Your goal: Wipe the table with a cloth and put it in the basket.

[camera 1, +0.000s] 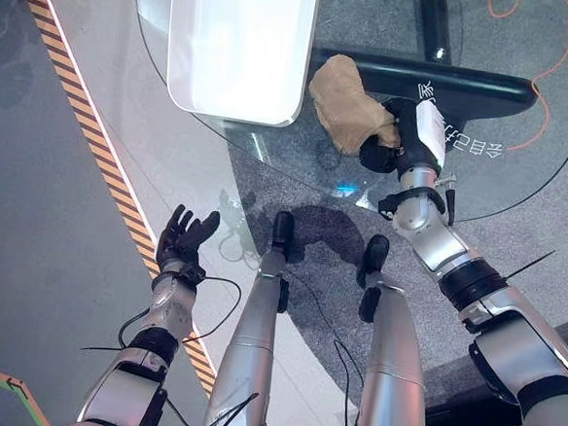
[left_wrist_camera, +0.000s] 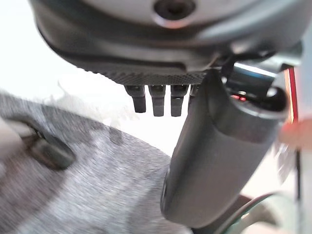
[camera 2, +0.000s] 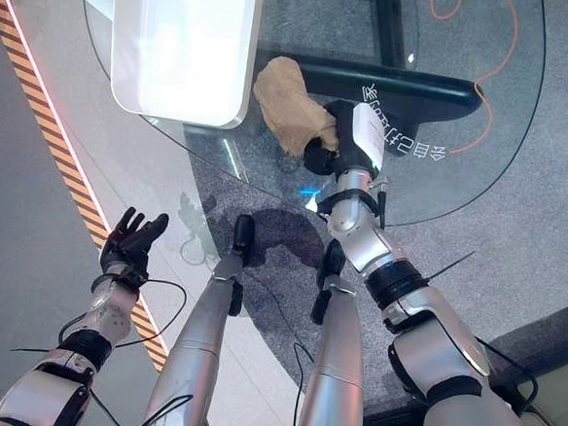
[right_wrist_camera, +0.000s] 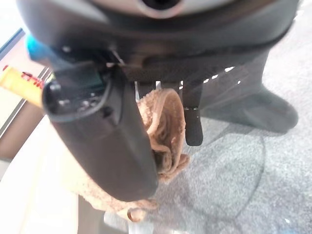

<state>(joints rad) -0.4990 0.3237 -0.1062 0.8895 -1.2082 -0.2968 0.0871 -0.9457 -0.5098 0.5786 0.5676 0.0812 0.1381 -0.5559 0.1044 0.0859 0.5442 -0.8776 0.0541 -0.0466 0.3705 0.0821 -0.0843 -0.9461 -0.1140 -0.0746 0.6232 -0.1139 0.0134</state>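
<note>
On the glass tabletop [camera 1: 520,181], near its front edge, the right hand [camera 1: 399,135] grips a crumpled tan cloth [camera 1: 345,102], fingers and thumb curled round it. A white tray [camera 1: 242,44] lies just beside the cloth. The left hand [camera 1: 183,237] hangs off the table's edge at about tabletop height, fingers straight and spread, holding nothing.

The arms are silver-grey metal tubes with black bands at the joints, pretty chunky near the shoulders. Each one ends in a dark, matte hand, left [camera 1: 183,237] and right [camera 1: 395,133]; the right has a white printed label on its back.
</note>
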